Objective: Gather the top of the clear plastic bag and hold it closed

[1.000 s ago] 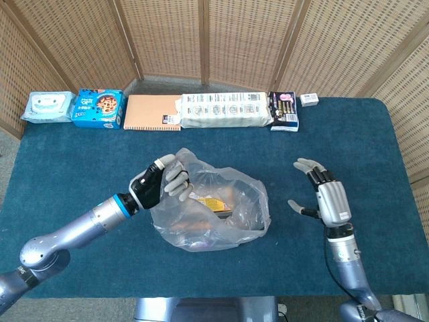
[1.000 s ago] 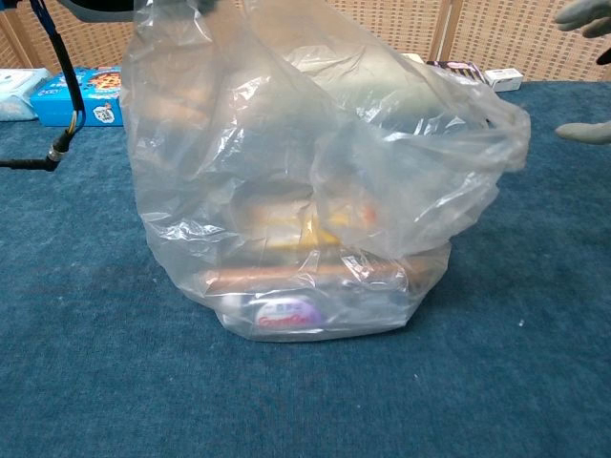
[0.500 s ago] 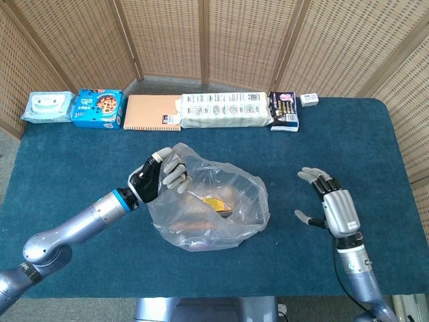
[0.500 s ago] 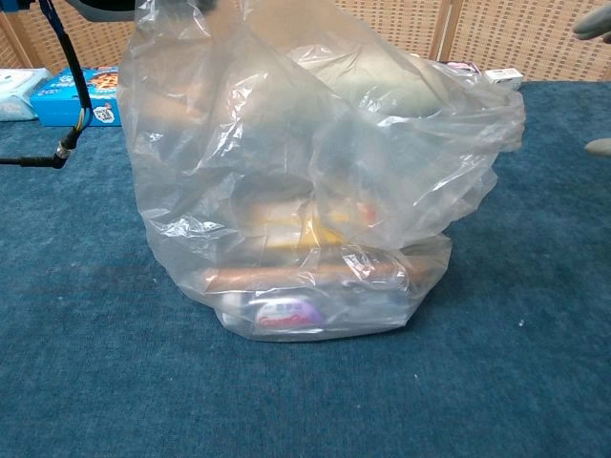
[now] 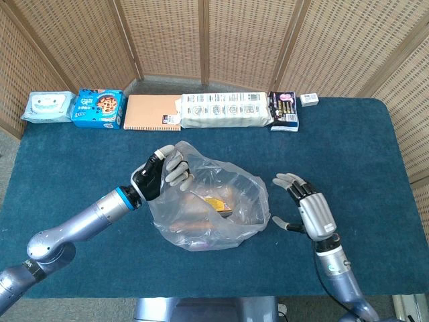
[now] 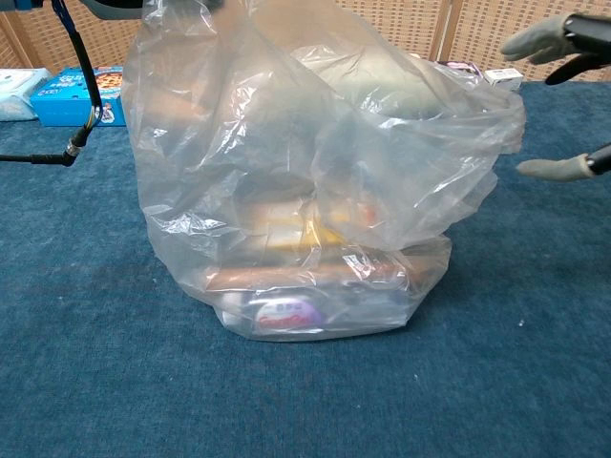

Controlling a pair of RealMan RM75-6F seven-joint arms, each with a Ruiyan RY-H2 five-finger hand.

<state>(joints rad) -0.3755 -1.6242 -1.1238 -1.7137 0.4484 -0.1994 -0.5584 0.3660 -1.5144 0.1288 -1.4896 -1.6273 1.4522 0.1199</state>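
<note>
1. Moving in toward the bag since a moment ago, the right hand (image 5: 310, 208) is now hovering just beside its right flank with fingers spread and nothing in them; in the chest view only its fingertips (image 6: 547, 39) are showing at the right edge.
2. Shifting only slightly over the same moment, the left hand (image 5: 159, 176) is pinching the upper left rim of the clear plastic bag (image 5: 209, 204), lifting that edge above the rest of the mouth.
3. Sitting near the middle of the blue table (image 5: 375, 147), the bag is standing upright with its mouth facing up and gaping open, the raised rim on the left and the lower rim sagging toward the right.
4. Seen from the chest view, the bag (image 6: 315, 181) is looking a little wider than tall, with the base resting flat on the cloth.
5. Its film is looking crinkled and cloudy, with several packaged items showing dimly through it near the bottom, among them a yellow one and a rounded purple-and-white one.
6. Lying along the far edge of the table are a wipes pack (image 5: 46, 106), a blue cookie box (image 5: 98, 108), an orange notebook (image 5: 153, 112), and a long white package (image 5: 225, 109).
</note>
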